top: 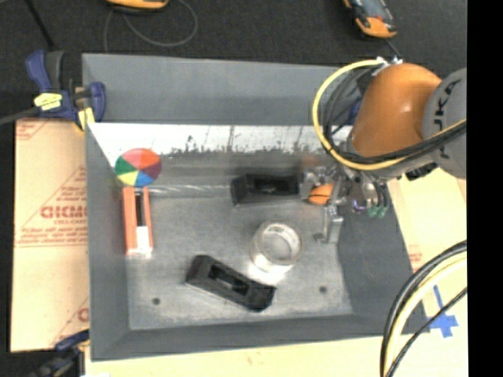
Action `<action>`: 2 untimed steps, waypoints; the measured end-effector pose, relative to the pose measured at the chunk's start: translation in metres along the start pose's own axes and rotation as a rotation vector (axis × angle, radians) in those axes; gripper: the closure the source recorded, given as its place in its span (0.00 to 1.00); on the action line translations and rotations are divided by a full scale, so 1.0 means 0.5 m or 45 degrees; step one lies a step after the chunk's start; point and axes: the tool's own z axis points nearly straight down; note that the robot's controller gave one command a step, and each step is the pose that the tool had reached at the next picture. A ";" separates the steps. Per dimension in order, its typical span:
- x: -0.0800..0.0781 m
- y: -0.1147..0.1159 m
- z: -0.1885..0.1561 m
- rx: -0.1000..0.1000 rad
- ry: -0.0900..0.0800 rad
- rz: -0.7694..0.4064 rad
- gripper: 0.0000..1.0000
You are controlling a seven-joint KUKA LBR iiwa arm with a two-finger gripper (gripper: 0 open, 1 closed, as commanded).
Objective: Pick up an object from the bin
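Note:
My gripper hangs low at the right side of the bin, just right of a clear round plastic cup. A small orange thing lies close by its upper left, partly hidden by the wrist. Left of that lies a black oblong block, towards the back wall. Nothing shows in the gripper.
A second black oblong piece lies near the front. At the left wall are an orange and white bar and a disc with coloured segments. The arm with its orange cover and cables overhangs the bin's right rim.

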 end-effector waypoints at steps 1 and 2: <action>0.021 0.044 0.138 -0.003 0.006 -0.068 0.00; 0.005 0.132 0.175 0.008 0.009 0.028 0.00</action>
